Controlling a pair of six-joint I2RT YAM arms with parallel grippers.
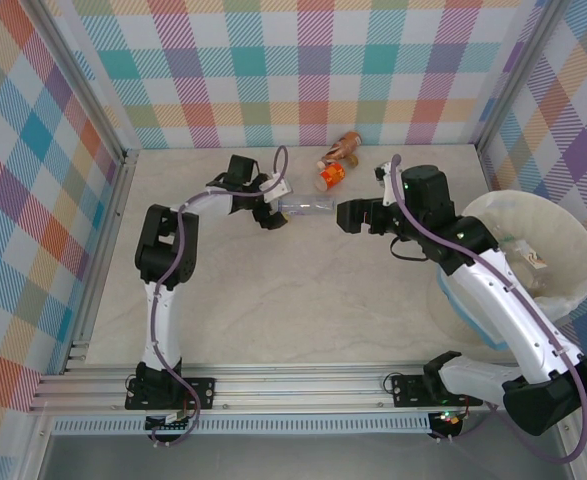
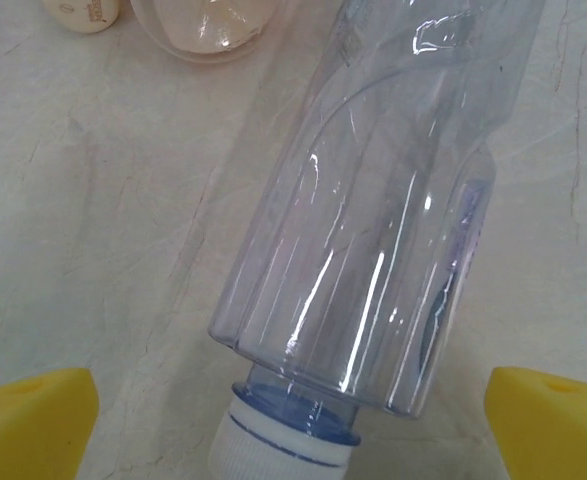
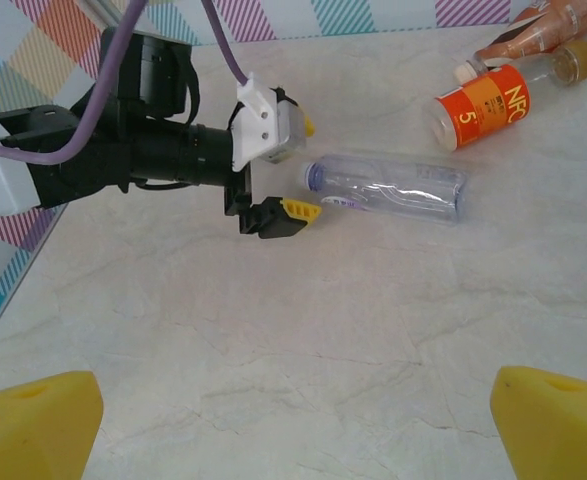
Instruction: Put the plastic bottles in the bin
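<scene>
Left end effector (image 1: 276, 205): mine, spread wide and gripping nothing. In the left wrist view its yellow pads (image 2: 33, 420) sit at the two bottom corners, clear of anything.
Clear bottle (image 1: 308, 207): lies on its side on the tabletop (image 1: 273, 300), left to right, towards the far middle. Its white cap (image 2: 278, 450) with a blue ring points left, into the gap between my left fingers. There is bare tabletop between the bottle and each pad, so no contact.
Right end effector (image 1: 341, 215): mine too, just as wide open and empty. It sits just right of the bottle's base end and faces left along it. I cannot tell from above whether it touches the base. In the right wrist view the bottle lies well ahead of the fingertips, not between them.
Orange bottle (image 1: 331, 175): on its side just beyond the clear bottle, apart from both end effectors.
Brown bottle (image 1: 346, 147): at the far edge, right behind the orange one. Whether they touch I cannot tell.
Bin (image 1: 563, 225): stands at the right edge of the tabletop, beside my right arm and well apart from the clear bottle. Something lies inside it, too small to make out.
</scene>
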